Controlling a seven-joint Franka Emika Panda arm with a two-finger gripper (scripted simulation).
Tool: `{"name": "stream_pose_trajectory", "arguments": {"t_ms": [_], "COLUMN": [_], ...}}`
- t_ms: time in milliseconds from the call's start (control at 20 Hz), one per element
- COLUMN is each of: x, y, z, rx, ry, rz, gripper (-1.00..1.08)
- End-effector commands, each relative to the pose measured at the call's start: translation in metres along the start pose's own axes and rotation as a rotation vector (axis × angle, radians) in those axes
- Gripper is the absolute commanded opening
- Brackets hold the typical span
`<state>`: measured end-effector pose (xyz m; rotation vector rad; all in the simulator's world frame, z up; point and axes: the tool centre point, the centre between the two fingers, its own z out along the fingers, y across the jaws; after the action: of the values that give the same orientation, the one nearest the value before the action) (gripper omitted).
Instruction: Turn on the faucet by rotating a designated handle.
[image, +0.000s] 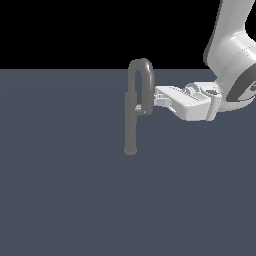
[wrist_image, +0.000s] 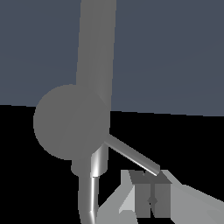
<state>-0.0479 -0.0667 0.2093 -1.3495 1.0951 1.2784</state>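
The faucet (image: 130, 125) is a slim grey column on a rounded foot with an inverted-U gooseneck spout (image: 141, 64). The handle (image: 140, 108) is a small lighter stub sticking out from the column toward the exterior view's right. My gripper (image: 156, 97) reaches in from the exterior view's right, level with the handle and just beside the spout's free end. In the wrist view the handle (wrist_image: 131, 153) is a thin silver lever slanting off the column (wrist_image: 97, 48). Its end meets my fingertips (wrist_image: 144, 192), which look pressed together around nothing.
The faucet stands on a flat dark blue-grey surface (image: 60, 190) that fills the lower part of the exterior view. My white arm (image: 232, 55) comes down from the exterior view's upper right. Nothing else shows.
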Motion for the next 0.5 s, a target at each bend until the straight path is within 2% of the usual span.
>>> {"name": "stream_pose_trajectory", "arguments": {"t_ms": [0, 200, 250, 450], "x": [0.025, 0.047, 0.018, 0.042], "y": [0.009, 0.016, 0.004, 0.005], "z": [0.000, 0.000, 0.000, 0.000], "rx": [0.006, 0.009, -0.002, 0.003], "ry": [-0.005, -0.008, -0.004, -0.005], "rz": [0.031, 0.049, 0.001, 0.022], "gripper": [-1.00, -1.00, -1.00, -1.00]}}
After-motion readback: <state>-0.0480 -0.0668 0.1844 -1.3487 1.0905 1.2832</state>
